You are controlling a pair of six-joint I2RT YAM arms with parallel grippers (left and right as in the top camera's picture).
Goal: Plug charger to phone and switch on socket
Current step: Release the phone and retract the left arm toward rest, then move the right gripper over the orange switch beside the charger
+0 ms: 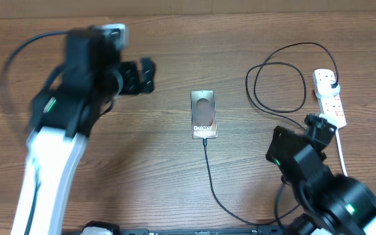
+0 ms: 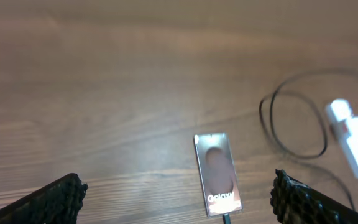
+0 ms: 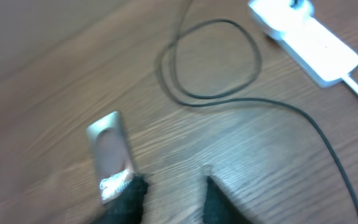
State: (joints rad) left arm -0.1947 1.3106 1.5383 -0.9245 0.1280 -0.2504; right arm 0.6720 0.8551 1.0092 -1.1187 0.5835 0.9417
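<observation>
Overhead, blur smears my left arm (image 1: pixel 64 104); the phone (image 2: pixel 216 174) lies lower centre, within the span of my wide-spread left gripper (image 2: pixel 176 186); my right gripper (image 3: pixel 173 196) is nearly shut.

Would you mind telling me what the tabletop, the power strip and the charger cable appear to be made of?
The tabletop looks like wood or wood-look laminate: brown, visible grain, dull sheen. The power strip seems moulded plastic, smooth, white, slightly glossy. The charger cable looks plastic- or rubber-sheathed: thin, matte black, bending in loose loops.
</observation>
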